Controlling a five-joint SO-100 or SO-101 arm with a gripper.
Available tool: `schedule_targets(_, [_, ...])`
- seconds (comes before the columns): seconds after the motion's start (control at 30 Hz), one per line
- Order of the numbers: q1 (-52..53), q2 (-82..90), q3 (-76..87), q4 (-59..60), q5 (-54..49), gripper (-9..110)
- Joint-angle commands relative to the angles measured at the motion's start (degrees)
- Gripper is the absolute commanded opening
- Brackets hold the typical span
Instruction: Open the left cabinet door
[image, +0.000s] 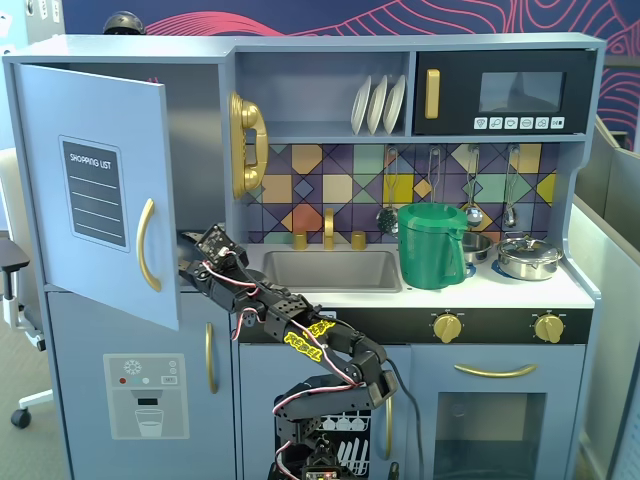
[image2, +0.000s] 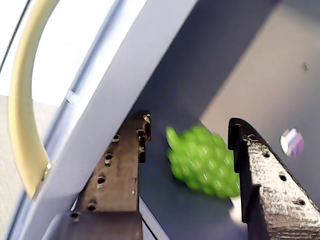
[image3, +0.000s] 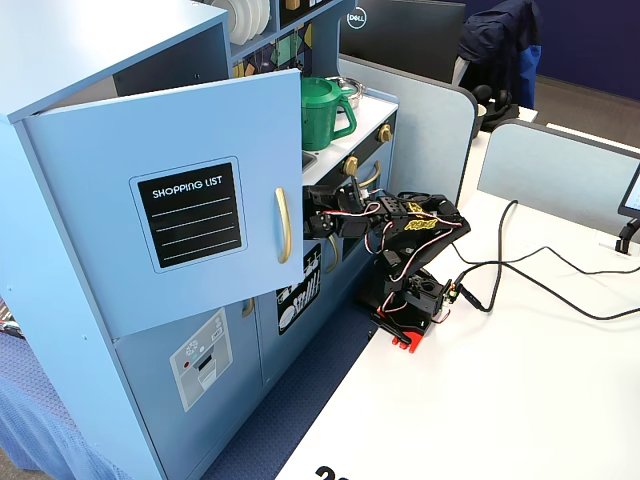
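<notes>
The left cabinet door (image: 95, 130) is grey-blue with a black "SHOPPING LIST" panel and a curved gold handle (image: 146, 245). It stands partly swung open; it also shows in another fixed view (image3: 200, 140). My gripper (image: 195, 250) reaches in behind the door's free edge, and its tips are partly hidden there. In the wrist view the gripper (image2: 190, 125) is open and holds nothing. Its left finger (image2: 120, 165) lies along the door's inner side (image2: 105, 95), with the handle (image2: 20, 100) on the outer side. A green toy grape bunch (image2: 205, 160) lies inside the cabinet, seen between the fingers.
Below is a lower door with a water-dispenser picture (image: 145, 395). A gold phone (image: 247, 145), a sink (image: 330, 270) and a green pitcher (image: 432, 245) lie to the right. The arm's base (image3: 410, 300) and cables (image3: 540, 280) sit on the white table.
</notes>
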Motion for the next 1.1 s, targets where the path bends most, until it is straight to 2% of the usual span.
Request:
schedule_targets(0.0, [-3.8,-0.7,-1.5,-2.9,-1.8,11])
schedule_targets(0.6, [-15.6,-10.2,-2.6,-10.9,-7.2,11])
schedule_targets(0.7, [-12.4,-10.2,-3.1,-10.9,-6.4,11])
schedule_targets(1.07, [12.6,-1.2,-0.2,-0.2,0.9,11])
